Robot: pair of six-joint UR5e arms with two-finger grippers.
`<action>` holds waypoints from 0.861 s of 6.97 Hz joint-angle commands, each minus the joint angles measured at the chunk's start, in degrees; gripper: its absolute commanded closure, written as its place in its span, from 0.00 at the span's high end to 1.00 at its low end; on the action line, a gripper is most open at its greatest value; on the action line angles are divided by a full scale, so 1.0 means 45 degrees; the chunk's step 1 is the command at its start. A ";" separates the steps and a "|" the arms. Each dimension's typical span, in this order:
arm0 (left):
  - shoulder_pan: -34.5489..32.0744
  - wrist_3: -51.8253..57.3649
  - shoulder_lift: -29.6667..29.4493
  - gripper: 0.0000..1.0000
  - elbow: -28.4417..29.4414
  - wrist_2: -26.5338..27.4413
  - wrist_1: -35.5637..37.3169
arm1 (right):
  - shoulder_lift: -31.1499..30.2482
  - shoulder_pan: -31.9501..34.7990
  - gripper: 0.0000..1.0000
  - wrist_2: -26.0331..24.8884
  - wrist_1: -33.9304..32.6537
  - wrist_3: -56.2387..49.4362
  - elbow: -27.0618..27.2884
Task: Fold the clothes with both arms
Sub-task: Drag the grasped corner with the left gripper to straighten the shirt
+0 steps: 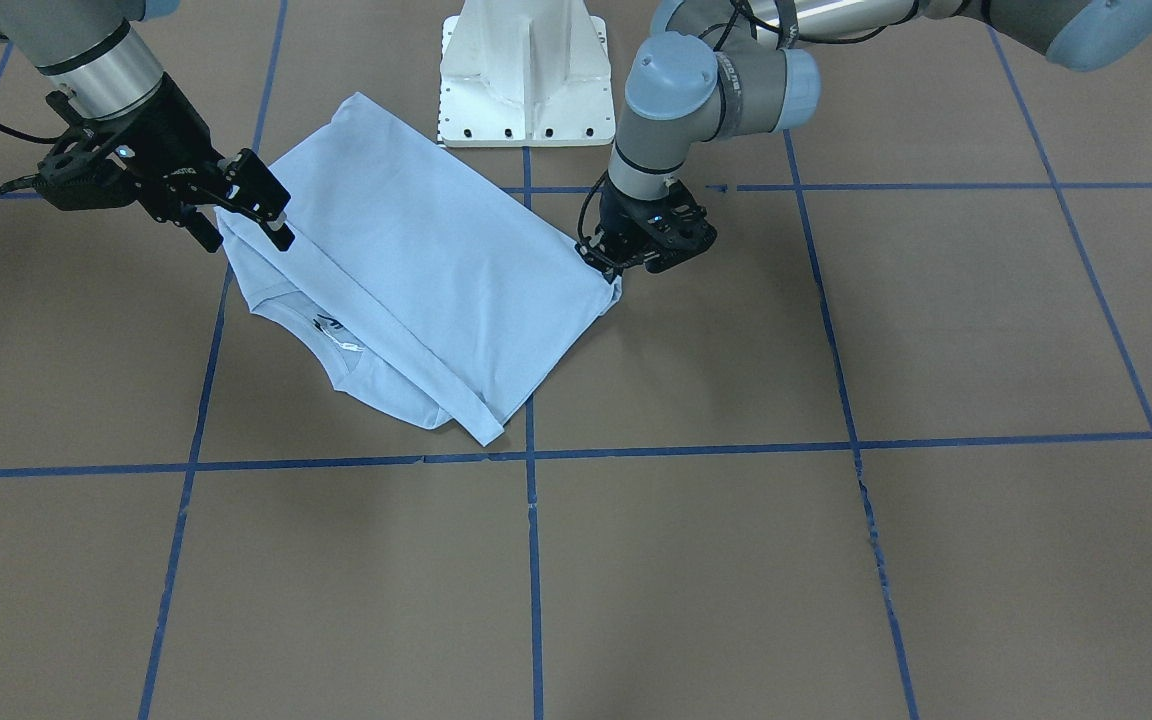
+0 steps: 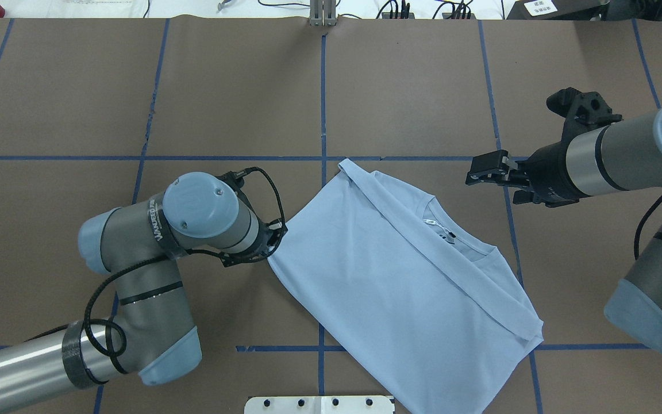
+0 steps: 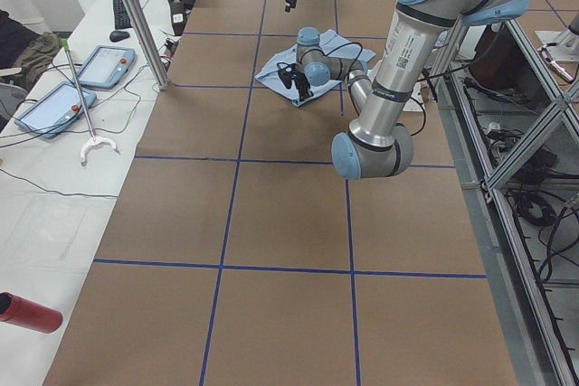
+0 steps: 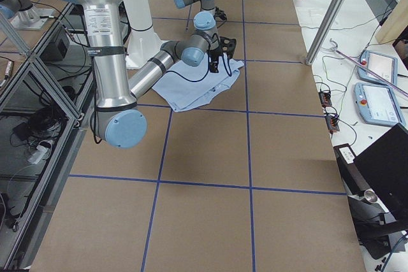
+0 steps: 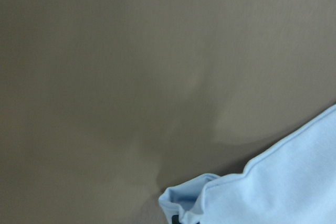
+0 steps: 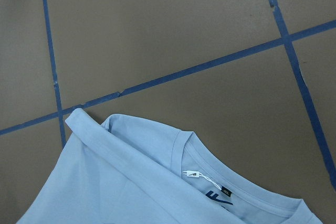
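Observation:
The pale blue T-shirt [image 1: 416,260] [image 2: 388,270] lies folded on the brown table, one layer laid diagonally across it. Its collar and neck label [image 6: 191,174] show beside the fold. My left gripper [image 1: 608,268] [image 2: 273,244] is low on the table at the shirt's corner nearest it, and looks shut on that bunched corner [image 5: 210,195]. My right gripper [image 1: 244,240] [image 2: 480,178] hovers open just off the shirt's collar-side edge and holds nothing. Its wrist view looks down on the collar and shows no fingers.
The white pedestal base [image 1: 526,75] stands just behind the shirt. Blue tape lines [image 1: 536,455] grid the brown table. A side bench along the table's far edge carries tablets [image 3: 104,65] and a red cylinder [image 3: 27,312]. A metal frame [image 4: 38,74] borders the robot's side.

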 commanded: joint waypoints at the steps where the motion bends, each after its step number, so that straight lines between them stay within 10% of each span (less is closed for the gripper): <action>1: -0.0987 0.0681 -0.0365 0.00 0.1203 0.1128 -0.0106 | -0.0004 0.0001 1.00 -0.0019 0.0000 0.0000 0.0022; 6: -0.3155 0.3647 -0.2841 0.00 0.5474 0.1737 -0.2637 | -0.0043 0.0001 1.00 -0.0019 0.0000 0.0000 0.0003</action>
